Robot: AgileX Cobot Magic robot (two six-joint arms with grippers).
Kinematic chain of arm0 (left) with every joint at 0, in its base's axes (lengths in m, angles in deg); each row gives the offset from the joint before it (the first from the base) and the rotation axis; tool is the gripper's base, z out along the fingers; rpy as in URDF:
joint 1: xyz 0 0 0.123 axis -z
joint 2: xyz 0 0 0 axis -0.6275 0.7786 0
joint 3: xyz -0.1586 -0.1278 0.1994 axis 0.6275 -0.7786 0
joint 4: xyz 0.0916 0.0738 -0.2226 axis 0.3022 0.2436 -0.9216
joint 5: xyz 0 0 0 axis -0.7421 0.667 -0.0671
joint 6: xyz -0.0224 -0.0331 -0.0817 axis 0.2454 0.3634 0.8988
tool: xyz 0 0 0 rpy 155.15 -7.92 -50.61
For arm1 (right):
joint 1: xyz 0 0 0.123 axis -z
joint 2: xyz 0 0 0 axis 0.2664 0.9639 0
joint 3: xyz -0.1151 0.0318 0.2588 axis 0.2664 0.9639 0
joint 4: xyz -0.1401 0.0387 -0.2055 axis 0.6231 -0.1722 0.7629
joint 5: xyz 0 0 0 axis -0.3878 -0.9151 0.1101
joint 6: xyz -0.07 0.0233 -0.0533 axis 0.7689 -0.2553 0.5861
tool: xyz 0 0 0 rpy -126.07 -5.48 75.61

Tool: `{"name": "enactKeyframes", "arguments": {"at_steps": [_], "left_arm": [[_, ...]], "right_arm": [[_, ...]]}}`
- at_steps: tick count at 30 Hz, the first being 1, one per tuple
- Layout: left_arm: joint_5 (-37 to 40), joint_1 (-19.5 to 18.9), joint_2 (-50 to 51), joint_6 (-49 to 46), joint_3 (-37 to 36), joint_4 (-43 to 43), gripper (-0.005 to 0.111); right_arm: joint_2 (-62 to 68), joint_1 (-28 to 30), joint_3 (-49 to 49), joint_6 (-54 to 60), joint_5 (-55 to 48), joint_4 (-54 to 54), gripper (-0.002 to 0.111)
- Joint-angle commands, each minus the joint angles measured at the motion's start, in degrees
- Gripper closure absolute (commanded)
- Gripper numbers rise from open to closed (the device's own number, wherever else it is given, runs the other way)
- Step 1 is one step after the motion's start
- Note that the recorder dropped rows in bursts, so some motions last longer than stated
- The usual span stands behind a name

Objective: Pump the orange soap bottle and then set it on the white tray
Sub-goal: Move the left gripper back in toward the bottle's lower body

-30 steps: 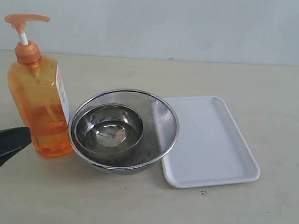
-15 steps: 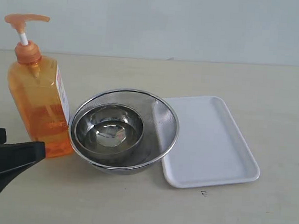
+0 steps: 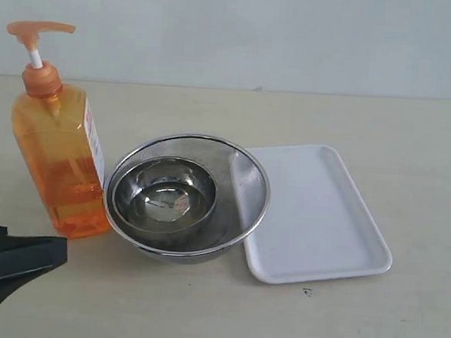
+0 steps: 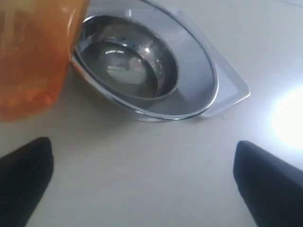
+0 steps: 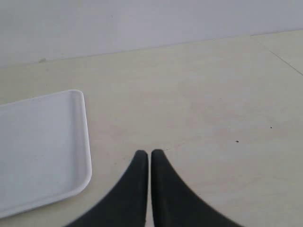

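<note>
Here, left claw (image 4: 142,163) is hovering wide open, empty | bottle (image 3: 59,165) is standing upright on worktop (image 3: 413,136) just beyond it | right claw (image 5: 149,156), shut and empty, is idling farther off by tray (image 3: 374,257).

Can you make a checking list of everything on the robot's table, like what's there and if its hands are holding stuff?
Surface: pale table, a small dark speck near the tray.
Job's things: orange soap bottle upright on the table, not on the tray; white tray has nothing on it.
Clutter: small steel bowl sitting inside a mesh bowl, between bottle and tray.
Grippers: left gripper open, fingers holding nothing, low by the bottle's base but apart from it; right gripper shut, holding nothing, over bare table beside the tray.
Cables: nothing seen.
Surroundings: plain light wall behind the table.
</note>
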Motion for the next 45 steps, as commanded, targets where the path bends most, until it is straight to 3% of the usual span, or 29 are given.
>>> {"name": "enactKeyframes", "arguments": {"at_steps": [1, 8, 11, 14, 18, 22, 25, 28, 31, 39, 45], "left_arm": [[-3.44, 0.23, -2.82, 18.18, 2.42, 14.32, 0.011], [-14.43, 0.23, -14.02, 49.32, 3.5, 41.01, 0.011], [-22.63, 0.23, -20.09, 72.03, 2.08, 63.05, 0.011], [-28.49, 0.23, -20.48, 80.82, -0.12, 74.15, 0.011], [-35.25, 1.26, -18.31, 85.03, -2.8, 80.16, 0.011], [-45.37, 11.1, -11.36, 89.43, -4.27, 85.98, 0.011], [-52.7, 14.28, -6.31, 90.89, -6.06, 85.98, 0.011], [-64.73, 14.83, -0.81, 91.97, -9.76, 86.42, 0.015], [-70.41, 14.83, 2.05, 92.84, -10.56, 89.97, 0.016], [-74.79, 14.83, 11.4, 98.39, -9.6, 95.89, 0.016], [-76.85, 14.83, 19.08, 105.48, -4.81, 105.69, 0.015]], "right_arm": [[-0.28, 0.16, -0.04, 0.31, 0.38, -0.01, 0.108], [-0.28, 0.16, -0.04, 0.31, 0.38, -0.01, 0.108], [-0.28, 0.16, -0.04, 0.31, 0.38, -0.01, 0.108], [-0.28, 0.16, -0.04, 0.31, 0.38, -0.01, 0.108], [-0.28, 0.16, -0.04, 0.31, 0.38, -0.01, 0.108], [-0.28, 0.16, -0.04, 0.31, 0.38, -0.01, 0.108], [-0.28, 0.16, -0.04, 0.31, 0.38, -0.01, 0.108], [-0.28, 0.16, -0.04, 0.31, 0.38, -0.01, 0.108], [-0.28, 0.16, -0.04, 0.31, 0.38, -0.01, 0.108], [-0.28, 0.16, -0.04, 0.31, 0.38, -0.01, 0.108], [-0.28, 0.16, -0.04, 0.31, 0.38, -0.01, 0.108]]}}
